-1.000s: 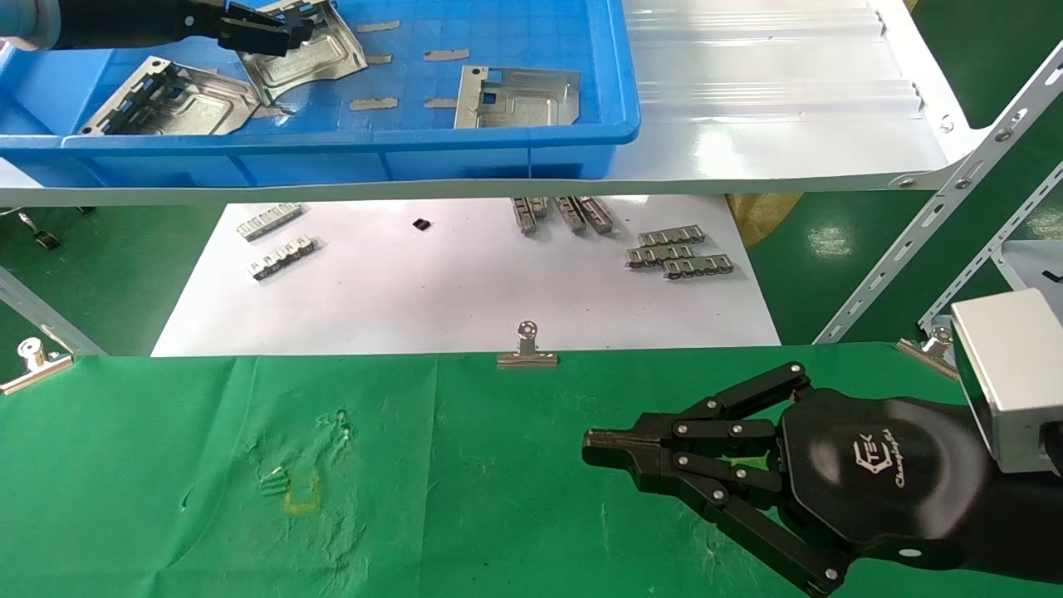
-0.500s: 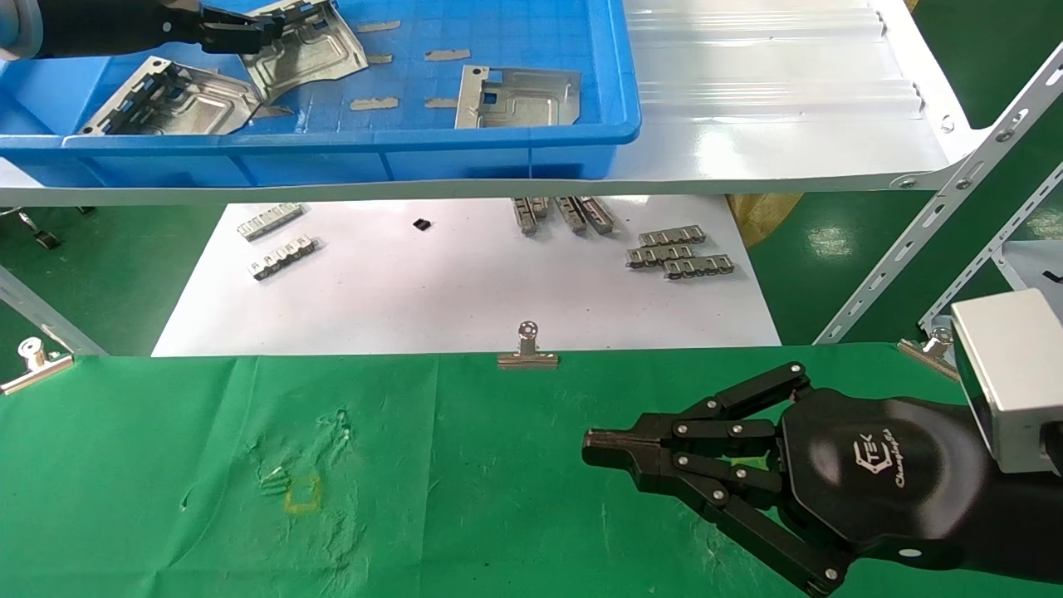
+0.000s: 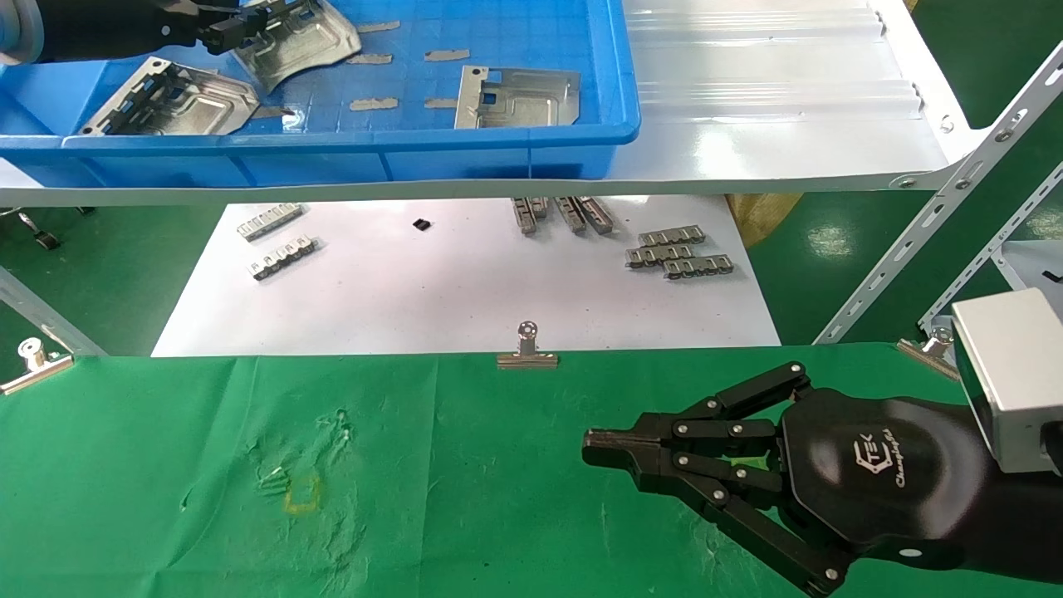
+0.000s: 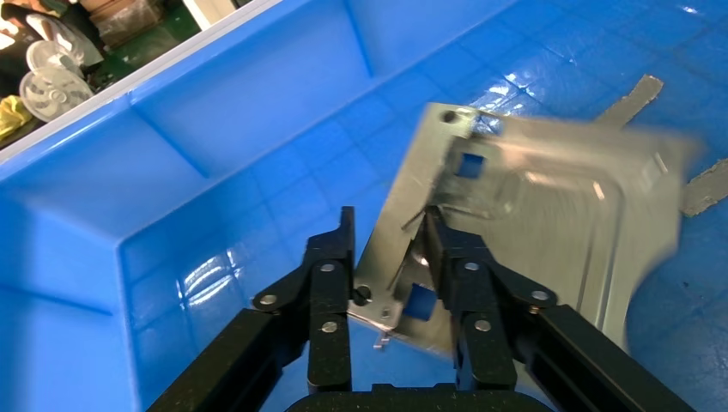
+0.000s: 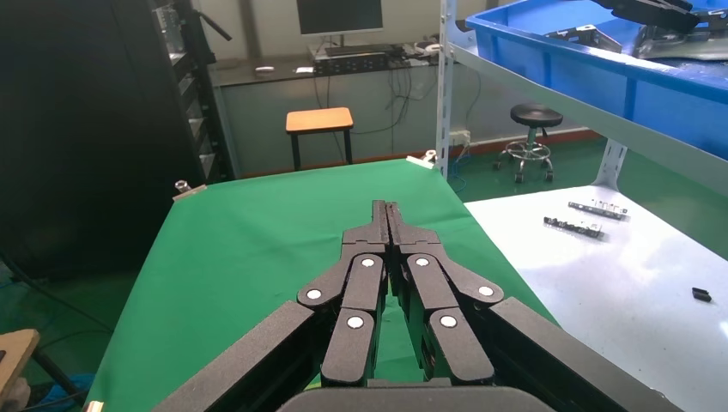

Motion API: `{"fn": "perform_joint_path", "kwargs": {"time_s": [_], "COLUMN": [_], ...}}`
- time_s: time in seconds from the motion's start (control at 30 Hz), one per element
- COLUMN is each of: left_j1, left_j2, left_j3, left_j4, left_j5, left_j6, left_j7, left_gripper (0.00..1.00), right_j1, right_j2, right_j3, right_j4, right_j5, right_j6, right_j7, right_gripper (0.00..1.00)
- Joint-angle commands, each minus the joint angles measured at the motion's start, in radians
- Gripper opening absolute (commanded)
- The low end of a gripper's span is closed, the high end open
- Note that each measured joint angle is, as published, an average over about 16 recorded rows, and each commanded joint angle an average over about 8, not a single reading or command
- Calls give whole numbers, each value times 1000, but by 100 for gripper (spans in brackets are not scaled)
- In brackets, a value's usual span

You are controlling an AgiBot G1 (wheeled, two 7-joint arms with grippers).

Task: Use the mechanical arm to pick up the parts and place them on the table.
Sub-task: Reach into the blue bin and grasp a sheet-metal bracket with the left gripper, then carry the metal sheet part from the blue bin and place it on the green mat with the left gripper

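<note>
— Green cloth covers the table (image 3: 208,465) in front of the robot, and I see no plates on it. Has anything been delivered yet?

— Not that the views show. All three parts visible are up in the blue bin (image 3: 498,145) on the white shelf board (image 3: 789,124). One plate (image 3: 515,97) lies flat toward the bin's right side, another plate (image 3: 170,100) lies near the left front wall, and the third, the plate the left gripper is closing on, is tilted, with at least its tabbed edge raised off the bin floor.

— Who has hold of it?

— Nothing yet; the left gripper (image 4: 391,257) is still closing on it. In its wrist view the two fingers stand either side of the plate's tabbed edge, not yet closed onto the thin sheet metal.

— And the other arm?

— The right gripper (image 3: 602,444) hovers over the cloth on the robot's right, its fingertips pressed together with nothing between them. It looks parked.

— So how far along would you put it?

— Early, I judge. The first grasp is still being made, and then the plate must be carried out over the bin wall and down to the cloth. Two more wait after that.

— What about the small toothed strips (image 3: 677,253) on the white sheet (image 3: 457,291)?

— Those aren't the plates; they lie below the shelf.
</note>
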Motion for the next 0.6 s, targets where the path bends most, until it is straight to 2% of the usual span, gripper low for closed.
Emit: {"fn": "perform_joint_path", "kwargs": {"time_s": [0.03, 0.13, 0.17, 0.2, 0.4, 0.6], "left_j1": [2, 2, 2, 1, -9, -32], "left_j2": [0, -5, -7, -10, -34, -73], "left_j3": [1, -4, -6, -8, -31, -58], "left_j4": [0, -2, -3, -4, -22, -59], "left_j5": [2, -5, -8, -12, -45, -87], "left_j6": [-2, 3, 7, 12, 79, 257], "left_j7": [-1, -3, -3, -4, 4, 43], "left_gripper": [0, 0, 0, 0, 0, 0], "right_j1": [0, 0, 0, 0, 0, 0], "right_j2": [0, 0, 0, 0, 0, 1], "right_j3": [0, 0, 0, 0, -1, -1], "right_j4": [0, 0, 0, 0, 0, 0], "right_j5": [0, 0, 0, 0, 1, 1], "right_j6": [0, 0, 0, 0, 0, 1], "right_j7": [0, 0, 0, 0, 0, -1], "right_gripper": [49, 86, 95, 100, 100, 100]}}
